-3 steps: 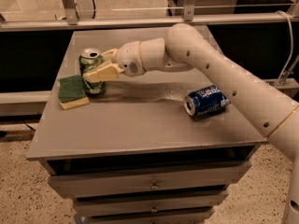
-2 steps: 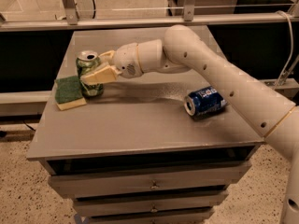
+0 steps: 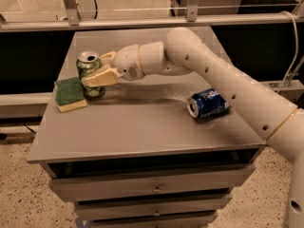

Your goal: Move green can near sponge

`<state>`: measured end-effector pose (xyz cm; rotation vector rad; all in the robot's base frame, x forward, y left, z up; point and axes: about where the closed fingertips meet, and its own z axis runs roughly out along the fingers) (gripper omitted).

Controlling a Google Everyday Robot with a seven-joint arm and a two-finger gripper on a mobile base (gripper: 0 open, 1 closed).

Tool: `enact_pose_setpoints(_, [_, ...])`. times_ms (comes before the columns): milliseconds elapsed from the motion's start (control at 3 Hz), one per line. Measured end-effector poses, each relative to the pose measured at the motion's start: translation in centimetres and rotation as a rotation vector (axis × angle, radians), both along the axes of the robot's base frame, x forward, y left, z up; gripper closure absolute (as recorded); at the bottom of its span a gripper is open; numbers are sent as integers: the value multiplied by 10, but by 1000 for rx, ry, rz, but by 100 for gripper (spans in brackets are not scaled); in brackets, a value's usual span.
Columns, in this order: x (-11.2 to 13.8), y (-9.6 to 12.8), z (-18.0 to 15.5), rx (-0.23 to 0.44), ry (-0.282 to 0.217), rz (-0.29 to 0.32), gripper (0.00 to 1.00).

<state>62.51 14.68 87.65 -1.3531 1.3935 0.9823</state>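
The green can (image 3: 88, 66) stands upright on the grey table (image 3: 142, 122) at its left side, its base touching the right edge of the sponge (image 3: 69, 93). The sponge lies flat, dark green side up over a pale yellow base. My gripper (image 3: 94, 68) reaches in from the right and is opening around the green can. One finger (image 3: 100, 78) crosses the can's front and the other shows behind it. The can's lower part is partly hidden by the front finger.
A blue Pepsi can (image 3: 207, 104) lies on its side at the table's right, under my arm (image 3: 213, 75). The table has drawers below its front edge. A metal rail and dark shelving run behind the table.
My gripper has started to open around the green can, which still stands against the sponge. The Pepsi can has not moved.
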Motion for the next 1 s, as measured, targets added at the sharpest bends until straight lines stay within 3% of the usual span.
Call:
enact_pose_setpoints(333, [11,-4,0,1,-43,-25,16])
enact_pose_setpoints(667, [22,-8,2,4,-81,-53,0])
enact_pose_setpoints(1000, [37,-42,18,-37,-130,-119,0])
